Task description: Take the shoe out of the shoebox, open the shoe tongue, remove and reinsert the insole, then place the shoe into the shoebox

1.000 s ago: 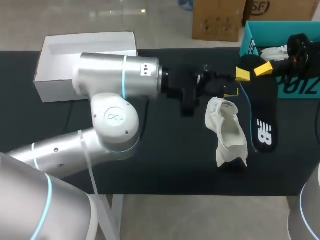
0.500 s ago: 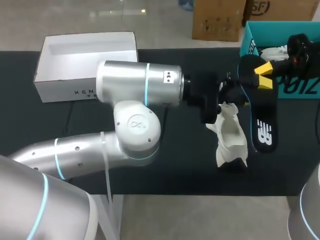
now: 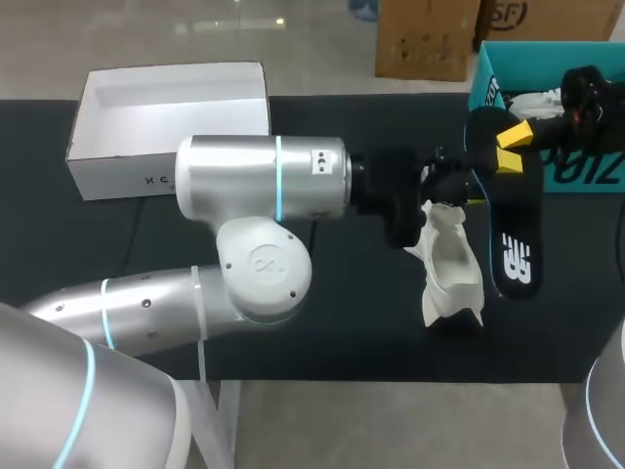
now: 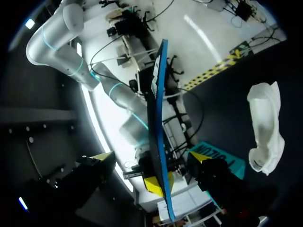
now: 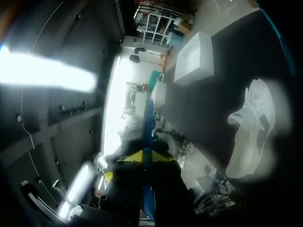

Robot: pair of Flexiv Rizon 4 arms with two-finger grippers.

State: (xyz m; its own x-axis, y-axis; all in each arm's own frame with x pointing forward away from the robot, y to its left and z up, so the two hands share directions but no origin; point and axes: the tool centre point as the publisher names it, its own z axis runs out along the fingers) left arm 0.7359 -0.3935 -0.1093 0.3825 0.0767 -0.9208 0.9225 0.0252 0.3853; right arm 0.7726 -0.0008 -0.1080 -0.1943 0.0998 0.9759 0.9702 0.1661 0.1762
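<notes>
Your right end effector (image 3: 511,149) is clamped on the far end of the black insole (image 3: 508,244), a yellow tip on each face. The rest of the insole runs toward the near edge of the worktop (image 3: 342,342). Whether its near end rests on the surface cannot be told.

Your left end effector (image 3: 457,186) comes in from the left with its fingers apart. The left wrist view shows the insole edge-on between them, with neither pad touching it.

The white shoe (image 3: 449,259) lies slumped on the worktop, just left of the insole and just near of the left end effector.

The insole looks thin, light and bendy, so it will likely droop when held by one end. Pinch it across its flat faces, close to where the right end effector holds it. The shoe looks soft and collapsed, and light enough to slide when the insole is pushed in, so brace it at the heel collar or tongue.
</notes>
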